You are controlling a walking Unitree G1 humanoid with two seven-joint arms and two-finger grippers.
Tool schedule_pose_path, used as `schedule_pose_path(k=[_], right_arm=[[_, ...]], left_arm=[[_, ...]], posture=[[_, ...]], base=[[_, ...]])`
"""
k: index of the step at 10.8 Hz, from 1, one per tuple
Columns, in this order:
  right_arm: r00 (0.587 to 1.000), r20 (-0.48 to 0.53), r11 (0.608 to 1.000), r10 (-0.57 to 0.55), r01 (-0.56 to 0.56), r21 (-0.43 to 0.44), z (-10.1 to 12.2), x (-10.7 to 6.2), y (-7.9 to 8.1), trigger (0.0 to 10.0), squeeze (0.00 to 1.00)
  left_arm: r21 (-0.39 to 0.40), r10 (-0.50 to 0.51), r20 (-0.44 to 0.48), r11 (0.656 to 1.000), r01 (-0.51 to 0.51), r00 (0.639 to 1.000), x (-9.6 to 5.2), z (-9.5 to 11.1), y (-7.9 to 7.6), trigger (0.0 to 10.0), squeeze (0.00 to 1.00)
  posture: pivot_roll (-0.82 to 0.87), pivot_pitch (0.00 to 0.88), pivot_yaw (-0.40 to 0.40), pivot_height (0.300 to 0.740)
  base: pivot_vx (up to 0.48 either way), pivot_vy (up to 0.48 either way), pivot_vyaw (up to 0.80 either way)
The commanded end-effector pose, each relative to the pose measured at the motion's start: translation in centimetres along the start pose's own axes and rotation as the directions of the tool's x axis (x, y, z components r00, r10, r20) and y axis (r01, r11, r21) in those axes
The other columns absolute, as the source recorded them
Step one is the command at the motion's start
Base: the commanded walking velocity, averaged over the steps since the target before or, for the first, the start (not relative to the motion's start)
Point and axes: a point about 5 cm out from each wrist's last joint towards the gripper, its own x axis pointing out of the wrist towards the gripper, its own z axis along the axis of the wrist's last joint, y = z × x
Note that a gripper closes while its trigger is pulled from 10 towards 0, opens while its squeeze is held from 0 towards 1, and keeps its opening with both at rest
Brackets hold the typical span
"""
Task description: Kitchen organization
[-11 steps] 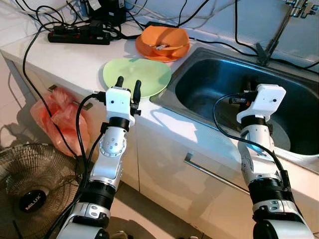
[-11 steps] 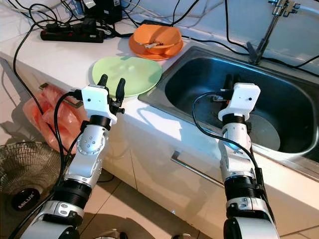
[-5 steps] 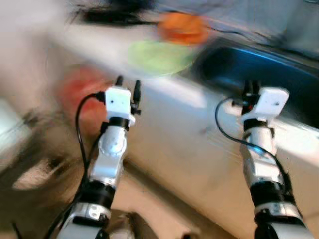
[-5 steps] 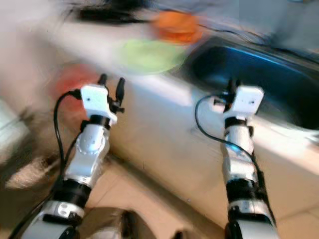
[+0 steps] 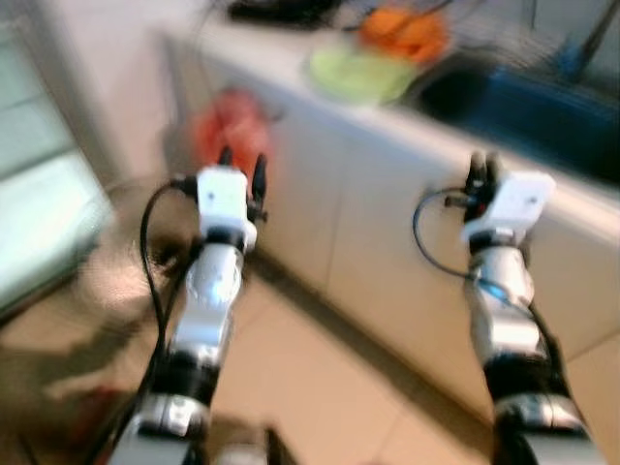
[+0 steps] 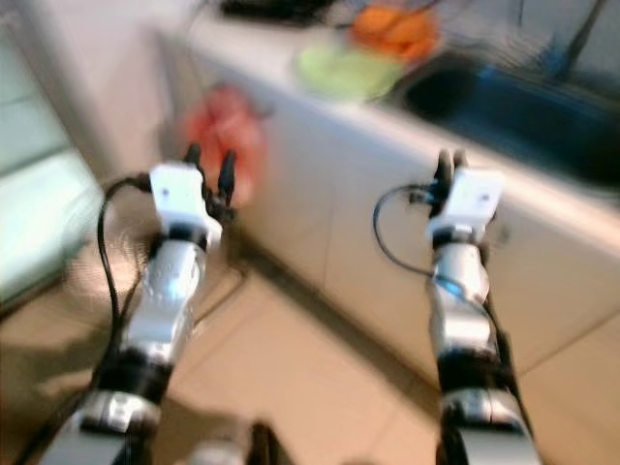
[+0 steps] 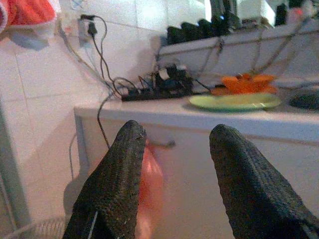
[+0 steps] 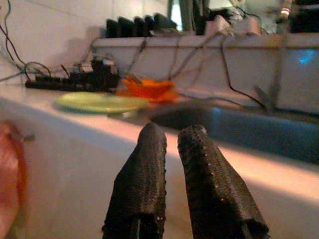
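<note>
The head views are blurred. A green plate lies on the white counter, and an orange bowl stands just behind it, beside the steel sink. Both arms are held up in front of the cabinet doors, well short of the counter. My left gripper is open with nothing between its fingers. My right gripper is shut and empty, its fingers nearly touching. Both wrist views look across at the plate and the bowl.
A red plastic bag hangs on the cabinet front below the counter's left end. A black power strip with many cables lies at the back of the counter. Tiled floor stretches between me and the cabinets.
The whole picture has pulled back from the counter and swung left, so the camera moved. The plate, bowl and sink now sit farther off. Both grippers keep the same pose.
</note>
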Motion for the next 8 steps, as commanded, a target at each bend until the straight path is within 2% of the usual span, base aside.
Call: schedule_pose_path(k=[1,3,5,7,8], right_arm=[[0.999,-0.041,1.000,-0.014,0.014,-0.006,-0.8,-0.3,-0.7,10.0,0.00],[0.987,-0.159,1.000,0.002,-0.003,-0.009,-3.4,-1.7,-0.9,10.0,0.00],[0.944,-0.329,1.000,0.014,-0.021,-0.018,-6.8,-4.0,-1.3,10.0,0.00],[0.868,-0.496,0.999,0.026,-0.035,-0.008,-9.9,-6.9,-1.6,10.0,0.00],[0.836,-0.547,0.999,0.032,-0.050,-0.018,-10.8,-7.9,-1.7,10.0,0.00]], left_arm=[[-0.020,-0.038,-0.056,0.999,0.037,0.998,0.0,-0.8,-0.7,10.0,0.00],[-0.039,-0.060,-0.169,0.998,0.054,0.984,-1.3,-3.4,-0.8,10.0,0.00],[-0.026,-0.042,-0.307,0.999,0.036,0.951,-3.5,-6.6,0.2,10.0,0.00],[-0.012,-0.044,-0.495,0.999,0.044,0.868,-7.0,-10.4,0.7,10.0,0.00],[0.005,-0.038,-0.551,0.999,0.048,0.834,-8.2,-11.4,0.9,10.0,0.00]], posture=[[0.01,0.063,-0.033,0.740],[0.01,0.066,-0.036,0.740],[0.01,0.066,-0.035,0.740],[0.00,0.064,-0.036,0.740],[0.00,0.064,-0.036,0.740]], base=[[0.000,0.000,0.00],[0.000,0.000,0.00],[0.000,0.000,-0.65],[0.000,0.000,-0.74],[0.000,0.000,-0.73]])
